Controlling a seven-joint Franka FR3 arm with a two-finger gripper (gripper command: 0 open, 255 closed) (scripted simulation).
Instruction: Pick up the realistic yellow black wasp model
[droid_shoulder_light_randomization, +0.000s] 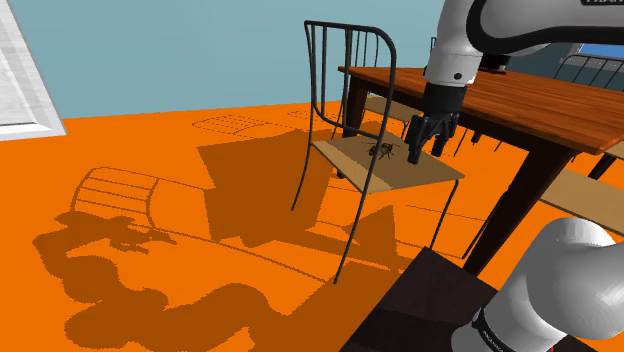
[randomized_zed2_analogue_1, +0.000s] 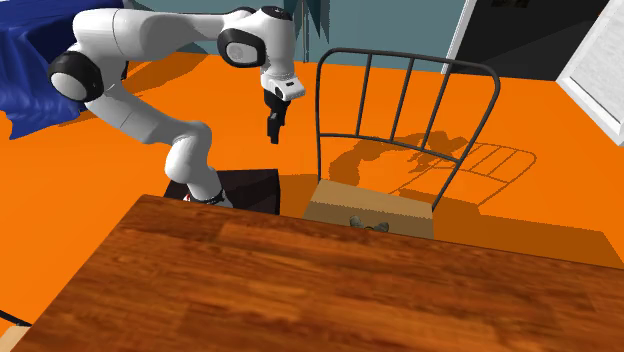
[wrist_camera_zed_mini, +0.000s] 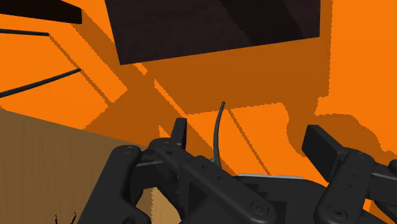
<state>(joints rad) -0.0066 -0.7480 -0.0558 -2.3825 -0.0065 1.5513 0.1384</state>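
1. Chair; dark metal frame and wooden seat, drawn up to a wooden table.
2. Tool; hangs beside the seat, short of the wasp, fingers apart, gripping nothing.
3. Wasp model; lies on the seat; probably very light and stiff, with fragile legs and wings; best pinched gently across the body.

Quantity of objects: one wasp model, one wooden table, one blue cloth and one metal-framed chair, with parts of several more chairs around the table. Quantity of rig components: one white arm, one dark stand and one black gripper with two fingers.
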